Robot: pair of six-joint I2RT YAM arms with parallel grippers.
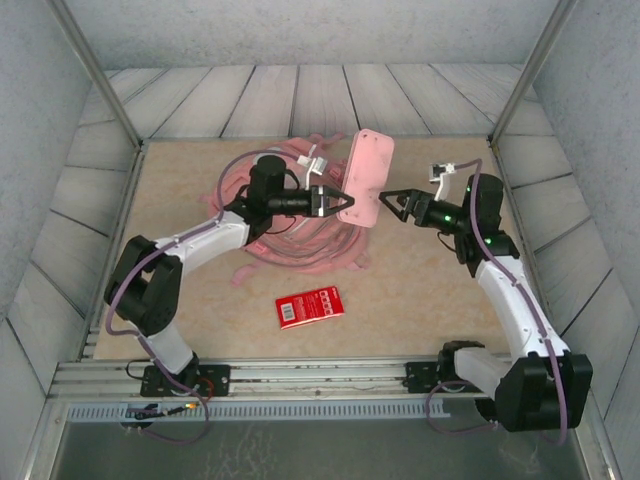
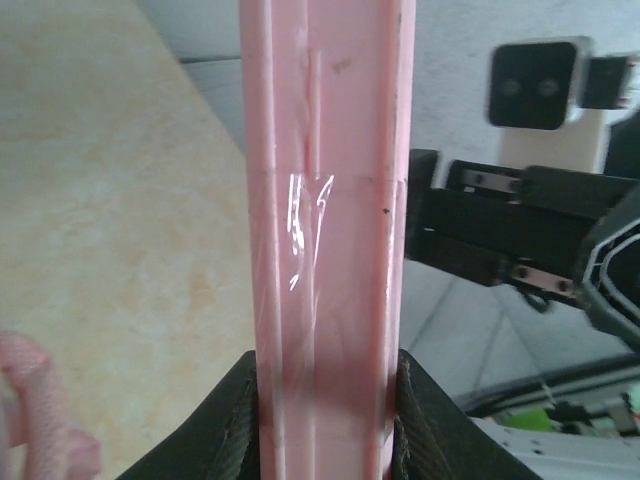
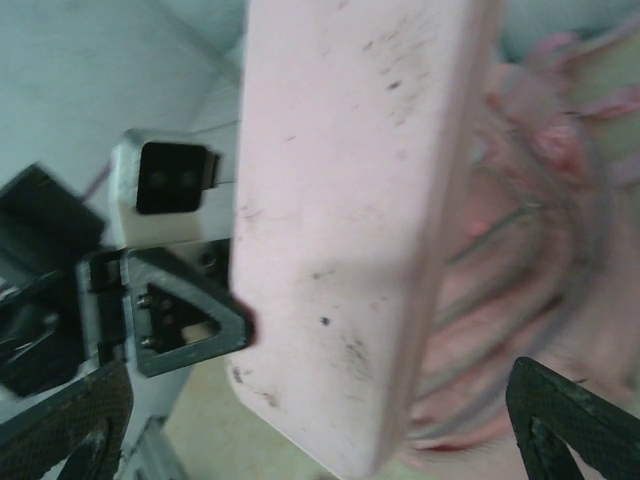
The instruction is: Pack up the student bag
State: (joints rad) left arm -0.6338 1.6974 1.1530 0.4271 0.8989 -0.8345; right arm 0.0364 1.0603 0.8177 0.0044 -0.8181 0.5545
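Left arm stretched high across the large pink fabric student bag point(image 1: 300, 245), which lies mid-worktop point(image 1: 430, 300) – the left gripper point(image 1: 330, 202) has its jaws clamped on a flat pink rectangular case point(image 1: 366, 172) at the bag's right edge. The right gripper point(image 1: 389, 205), jaws spread wide, faces the case from farther right. Bare worktop lies right of the bag – a red booklet point(image 1: 309, 306) just nearer. The arm hides much of the bag.

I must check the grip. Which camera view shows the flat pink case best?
Top external: the whole pink case shows, its lower end between the jaws of the left gripper. The left wrist view gives its narrow edge close up; the right wrist view, one broad face.
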